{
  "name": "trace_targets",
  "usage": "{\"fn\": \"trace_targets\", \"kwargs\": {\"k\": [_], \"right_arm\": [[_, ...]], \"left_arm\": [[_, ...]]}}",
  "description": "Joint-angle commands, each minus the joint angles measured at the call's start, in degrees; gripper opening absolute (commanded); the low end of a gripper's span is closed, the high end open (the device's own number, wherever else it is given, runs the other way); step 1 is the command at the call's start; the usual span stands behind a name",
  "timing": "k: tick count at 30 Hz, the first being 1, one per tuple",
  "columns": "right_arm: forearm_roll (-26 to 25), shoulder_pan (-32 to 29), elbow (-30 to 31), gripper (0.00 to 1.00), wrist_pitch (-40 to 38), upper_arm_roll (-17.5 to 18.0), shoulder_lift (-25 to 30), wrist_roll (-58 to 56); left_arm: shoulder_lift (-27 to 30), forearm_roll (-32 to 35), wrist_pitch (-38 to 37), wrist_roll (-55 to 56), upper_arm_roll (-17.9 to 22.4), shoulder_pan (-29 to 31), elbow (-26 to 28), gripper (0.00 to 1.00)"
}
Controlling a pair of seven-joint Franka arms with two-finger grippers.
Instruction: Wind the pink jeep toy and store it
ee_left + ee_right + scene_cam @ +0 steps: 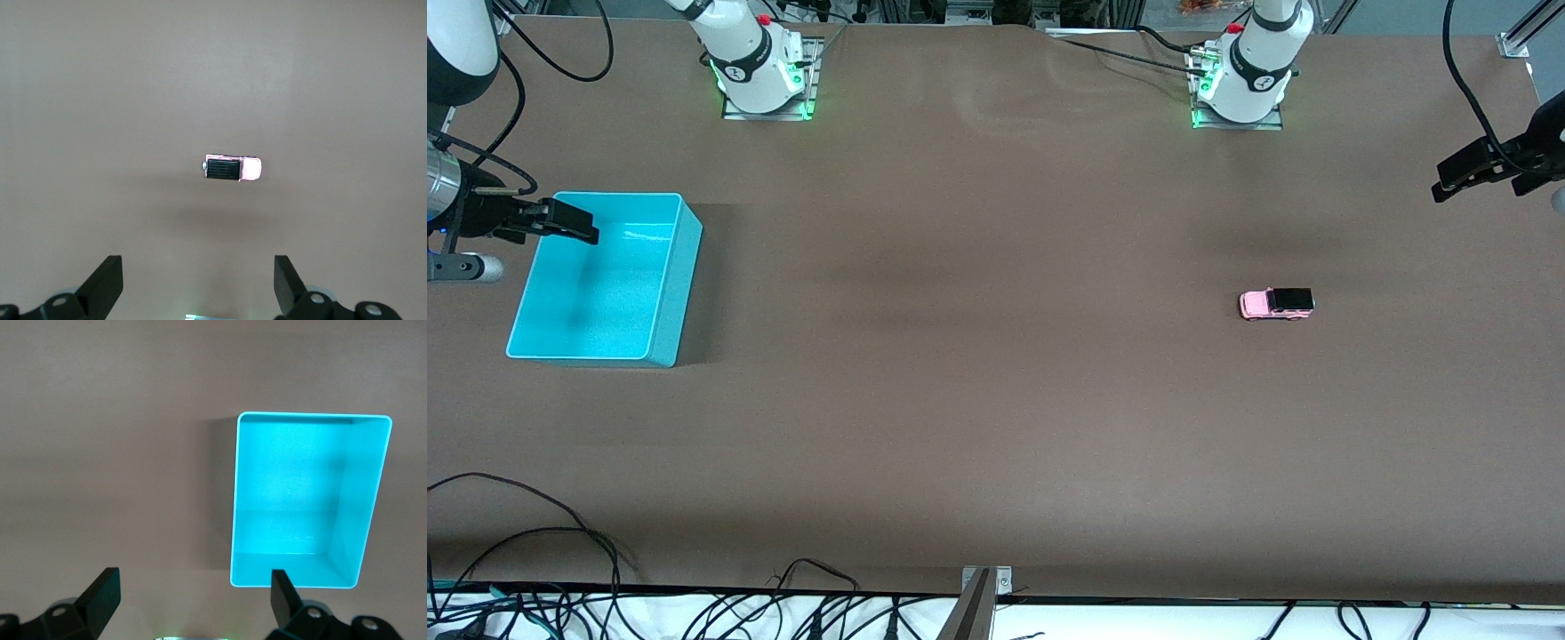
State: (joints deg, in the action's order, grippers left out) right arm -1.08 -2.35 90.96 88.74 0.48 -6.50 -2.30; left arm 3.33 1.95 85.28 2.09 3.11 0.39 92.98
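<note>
The pink jeep toy [1278, 303] stands on its wheels on the brown table toward the left arm's end; it also shows in the left wrist view [232, 168]. My left gripper [1463, 173] hangs open and empty in the air over the table's edge at that end, apart from the jeep; it also shows in the left wrist view [198, 283]. The turquoise bin [687, 267] sits empty toward the right arm's end; it also shows in the right wrist view [313, 416]. My right gripper [574, 222] is open and empty over the bin's outer rim; it also shows in the right wrist view [193, 597].
The two arm bases [760, 76] [1240, 84] stand along the table edge farthest from the front camera. Loose black cables [560, 533] and a metal bracket [983, 591] lie along the edge nearest to it. Brown table [978, 356] stretches between bin and jeep.
</note>
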Motion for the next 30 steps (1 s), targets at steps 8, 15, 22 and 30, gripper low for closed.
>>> {"fn": "trace_targets", "kwargs": {"k": [8, 15, 22, 30], "right_arm": [[-0.42, -0.37, 0.89, 1.00, 0.37, 0.40, 0.79, 0.54], [-0.33, -0.46, 0.89, 1.00, 0.46, 0.31, 0.70, 0.54], [-0.33, -0.46, 0.98, 1.00, 0.55, 0.31, 0.53, 0.63], [-0.33, -0.55, 1.15, 1.00, 0.64, 0.31, 0.53, 0.63]], "left_arm": [[-0.60, 0.96, -1.26, -0.86, 0.05, -0.21, -1.66, 1.00], [-0.61, 0.96, -1.26, -0.77, 0.05, -0.21, -1.66, 1.00], [-0.61, 0.96, -1.26, -0.68, 0.05, -0.21, -1.66, 1.00], [-0.61, 0.96, -1.26, -0.59, 0.05, -0.12, -1.66, 1.00]]}}
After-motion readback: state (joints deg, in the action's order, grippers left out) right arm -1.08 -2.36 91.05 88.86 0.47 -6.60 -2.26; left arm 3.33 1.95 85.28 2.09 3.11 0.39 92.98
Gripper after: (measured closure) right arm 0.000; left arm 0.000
